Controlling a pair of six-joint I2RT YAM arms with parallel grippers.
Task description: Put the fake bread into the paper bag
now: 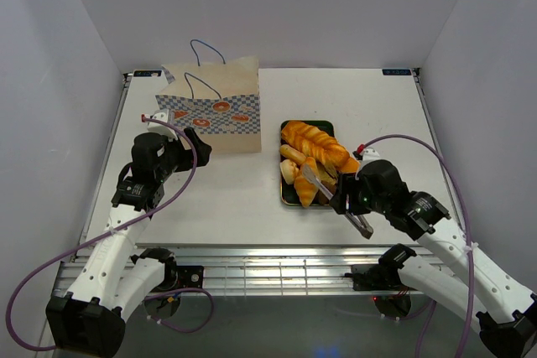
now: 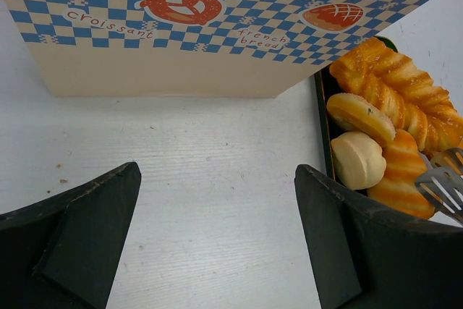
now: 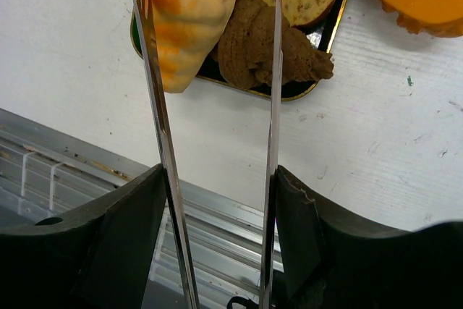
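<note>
The fake bread [image 1: 315, 153] is a pile of glossy orange, golden and brown pieces on a dark green tray [image 1: 288, 199]. It also appears in the left wrist view, fake bread [image 2: 394, 99]. The paper bag [image 1: 214, 115] stands upright to the tray's left, its checkered band [image 2: 181, 5] facing me. My left gripper [image 1: 200, 147] hangs open just in front of the bag, and nothing lies between its fingers [image 2: 87, 236]. My right gripper [image 3: 221, 208] holds metal tongs [image 3: 155, 106]. The tongs' arms reach over the tray's near end, on either side of an orange croissant [image 3: 189, 12].
Bare white tabletop [image 2: 217, 142] lies between the bag and the tray. The metal rail of the table's near edge [image 3: 87, 164] runs under my right gripper. Grey walls close in the table on three sides. The bag's blue cord handles [image 1: 205, 49] stick up at the back.
</note>
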